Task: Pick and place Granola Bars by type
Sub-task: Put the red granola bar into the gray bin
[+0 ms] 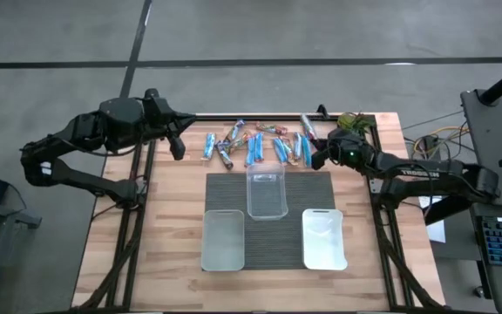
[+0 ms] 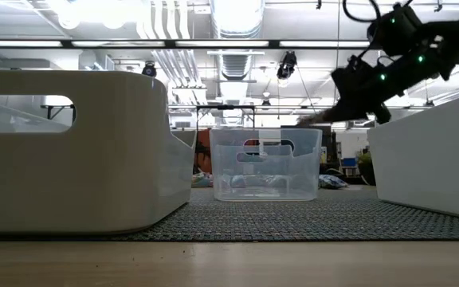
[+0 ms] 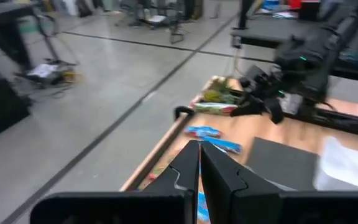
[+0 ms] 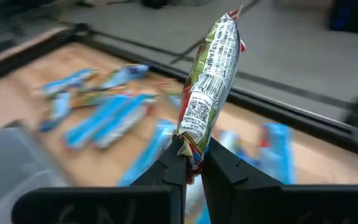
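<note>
The right tool [image 4: 191, 163] is clenched on one end of a green-and-silver wrapped granola bar [image 4: 210, 81], lifted above the blue-wrapped bars [image 1: 253, 148] strewn behind the clear plastic tub [image 1: 267, 194]. Transport is in hand; next it likely needs carrying over the matching tub. The left tool [image 3: 199, 163] waits clenched and empty, well left of the tub.

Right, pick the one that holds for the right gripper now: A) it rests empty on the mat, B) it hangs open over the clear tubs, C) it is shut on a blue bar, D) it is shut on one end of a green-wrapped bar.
D: in the right wrist view the right gripper pinches the lower end of a green-wrapped bar standing up above the blue bars.
</note>
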You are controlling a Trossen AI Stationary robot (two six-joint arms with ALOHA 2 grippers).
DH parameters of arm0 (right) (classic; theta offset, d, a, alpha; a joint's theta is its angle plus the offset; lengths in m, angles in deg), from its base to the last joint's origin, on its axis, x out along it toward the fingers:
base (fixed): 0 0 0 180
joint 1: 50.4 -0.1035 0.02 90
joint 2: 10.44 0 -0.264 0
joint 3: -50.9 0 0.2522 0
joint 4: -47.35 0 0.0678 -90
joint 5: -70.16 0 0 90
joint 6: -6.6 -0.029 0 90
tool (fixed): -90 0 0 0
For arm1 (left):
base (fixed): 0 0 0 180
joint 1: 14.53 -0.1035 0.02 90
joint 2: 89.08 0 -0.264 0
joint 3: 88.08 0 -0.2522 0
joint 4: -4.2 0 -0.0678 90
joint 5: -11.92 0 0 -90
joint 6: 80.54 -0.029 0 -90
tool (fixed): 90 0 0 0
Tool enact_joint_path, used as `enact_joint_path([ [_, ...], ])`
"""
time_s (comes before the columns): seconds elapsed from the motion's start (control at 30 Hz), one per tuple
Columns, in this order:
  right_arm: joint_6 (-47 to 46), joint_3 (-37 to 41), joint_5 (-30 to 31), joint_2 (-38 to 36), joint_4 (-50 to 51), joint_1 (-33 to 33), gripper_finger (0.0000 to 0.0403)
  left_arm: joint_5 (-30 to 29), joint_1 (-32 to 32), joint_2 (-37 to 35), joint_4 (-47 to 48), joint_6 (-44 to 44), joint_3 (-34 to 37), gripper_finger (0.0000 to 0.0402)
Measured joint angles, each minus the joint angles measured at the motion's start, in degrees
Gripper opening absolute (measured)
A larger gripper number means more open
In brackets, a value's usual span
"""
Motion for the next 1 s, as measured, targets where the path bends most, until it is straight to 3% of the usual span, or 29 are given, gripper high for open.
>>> enact_joint_path([
  [0.13, 2.72, -5.16, -4.12, 0.42, 5.20, -2.66, 0.0022, 3.64, 0.02, -0.52, 0.21, 0.80, 0.00, 0.0000],
  [0.33, 5.16, -12.36, -5.27, 1.01, 9.55, -6.22, 0.0022, 3.79, 0.00, -1.83, 1.17, 1.18, 0.00, 0.0000],
  [0.63, 5.90, -19.73, -8.93, 1.20, 9.56, -10.30, 0.0022, 3.81, 0.02, -5.00, 2.87, 1.34, 0.00, 0.0000],
  [1.0, 6.11, -27.27, -9.17, 1.25, 11.55, -17.68, 0.0022, 3.81, 0.02, -7.29, 3.04, 1.31, 0.00, 0.0000],
])
